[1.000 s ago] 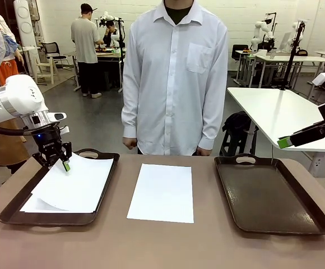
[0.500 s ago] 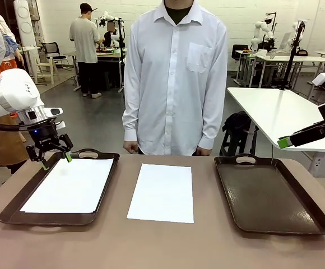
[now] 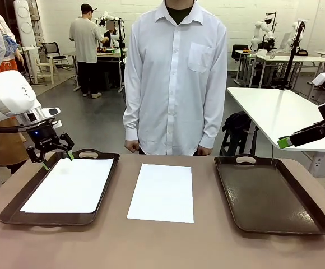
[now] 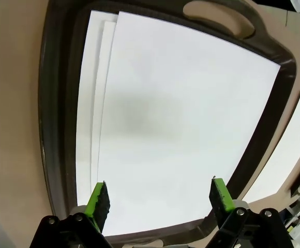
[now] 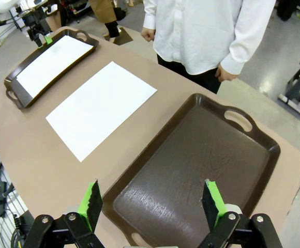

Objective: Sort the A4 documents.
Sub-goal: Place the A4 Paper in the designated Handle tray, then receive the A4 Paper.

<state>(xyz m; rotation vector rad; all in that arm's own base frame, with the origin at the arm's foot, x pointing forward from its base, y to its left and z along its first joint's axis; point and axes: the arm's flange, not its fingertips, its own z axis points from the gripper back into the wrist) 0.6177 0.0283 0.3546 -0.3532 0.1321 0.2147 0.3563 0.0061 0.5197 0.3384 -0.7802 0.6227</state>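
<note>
Two trays: dark brown; left tray (image 3: pixel 50 219) at the left edge of the table (image 3: pixel 162 246), right tray (image 3: pixel 269 196) at its right edge, bare.
Stack (image 3: pixel 70 185): in the left tray, long axis near-to-far; one white face from the front, but the left wrist view shows staggered edges, probably three sheets.
Loose sheet (image 3: pixel 162 192): mid-table between the trays, long axis near-to-far.
Left gripper (image 3: pixel 57 161): over the left tray's far-left corner, fingers apart, empty.
Right gripper (image 5: pixel 152 201): raised at the right side, facing the right tray, fingers apart, empty.
Surface: brown, matte.
Person (image 3: pixel 176 78): white shirt, at the far edge; workshop tables behind.
</note>
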